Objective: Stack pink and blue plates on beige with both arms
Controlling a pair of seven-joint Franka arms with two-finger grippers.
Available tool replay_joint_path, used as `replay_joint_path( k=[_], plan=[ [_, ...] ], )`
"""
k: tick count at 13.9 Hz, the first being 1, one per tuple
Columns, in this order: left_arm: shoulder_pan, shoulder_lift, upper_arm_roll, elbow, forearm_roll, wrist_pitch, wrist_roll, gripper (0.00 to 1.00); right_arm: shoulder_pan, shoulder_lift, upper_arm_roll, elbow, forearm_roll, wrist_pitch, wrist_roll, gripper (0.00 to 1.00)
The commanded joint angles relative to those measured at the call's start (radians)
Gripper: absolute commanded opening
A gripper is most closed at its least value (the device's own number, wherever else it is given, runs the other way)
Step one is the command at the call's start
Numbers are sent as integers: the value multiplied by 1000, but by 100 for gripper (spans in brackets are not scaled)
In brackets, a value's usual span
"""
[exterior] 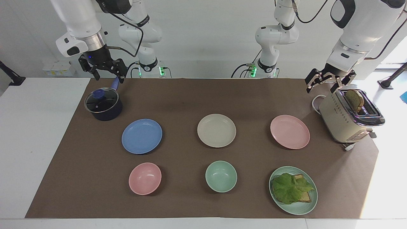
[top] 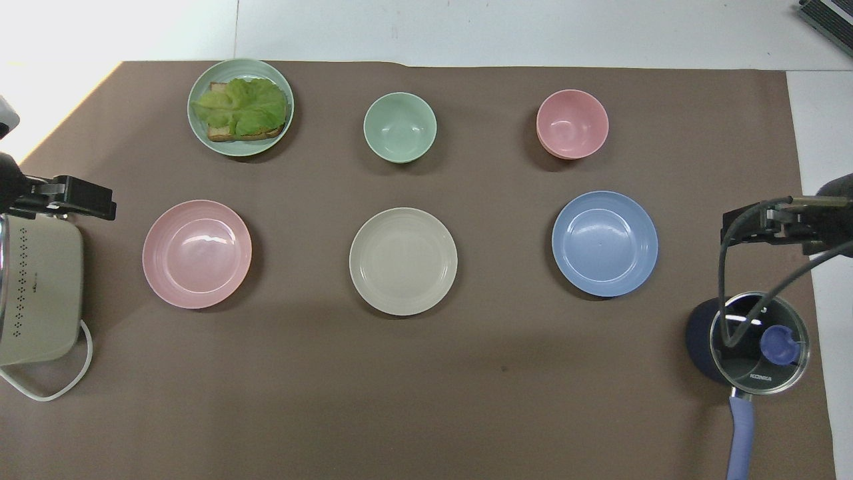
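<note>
Three same-size plates lie in a row on the brown mat. The beige plate (exterior: pixel 216 130) (top: pixel 403 261) is in the middle. Toward the right arm's end lies the blue plate (exterior: pixel 141 136) (top: pixel 604 243), and toward the left arm's end the pink plate (exterior: pixel 290 131) (top: pixel 196 254). All three are empty and apart from each other. My right gripper (exterior: pixel 108 78) (top: pixel 760 223) hangs open over the pot, holding nothing. Open and empty too, my left gripper (exterior: pixel 322 87) (top: pixel 73 200) hangs over the toaster.
A dark pot with a glass lid (exterior: pixel 103 105) stands nearer to the robots than the blue plate. A beige toaster (exterior: pixel 346 117) holding bread stands beside the pink plate. Farther out are a pink bowl (exterior: pixel 145 178), a green bowl (exterior: pixel 221 176) and a green plate (exterior: pixel 299 210) with lettuce and toast.
</note>
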Motion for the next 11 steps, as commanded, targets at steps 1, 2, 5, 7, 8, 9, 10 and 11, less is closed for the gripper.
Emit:
replay_joint_path(
  k=[1, 2, 5, 7, 8, 9, 10, 11],
  plan=[
    [0, -32, 5, -40, -14, 23, -8, 100, -16, -17, 1, -15, 25, 11, -27, 100],
    [2, -32, 5, -40, -12, 23, -12, 100, -16, -17, -1, -13, 25, 11, -30, 100],
    [2, -33, 5, -41, -14, 23, -10, 100, -16, -17, -1, -13, 25, 12, -32, 100],
    [15, -32, 5, -56, -14, 29, -25, 100, -20, -17, -1, -13, 25, 12, -32, 100],
    [31, -29, 5, -84, -14, 40, -18, 100, -20, -17, -1, -13, 25, 11, -32, 100],
    [55, -30, 5, -125, -14, 60, -13, 100, -20, -17, -1, -13, 25, 11, -32, 100],
    [75, -30, 5, -168, -14, 116, -12, 100, -20, -17, -1, -13, 25, 11, -32, 100],
    [95, -30, 5, -205, -14, 161, -12, 100, -20, -17, -1, -13, 25, 11, -33, 100]
  ],
)
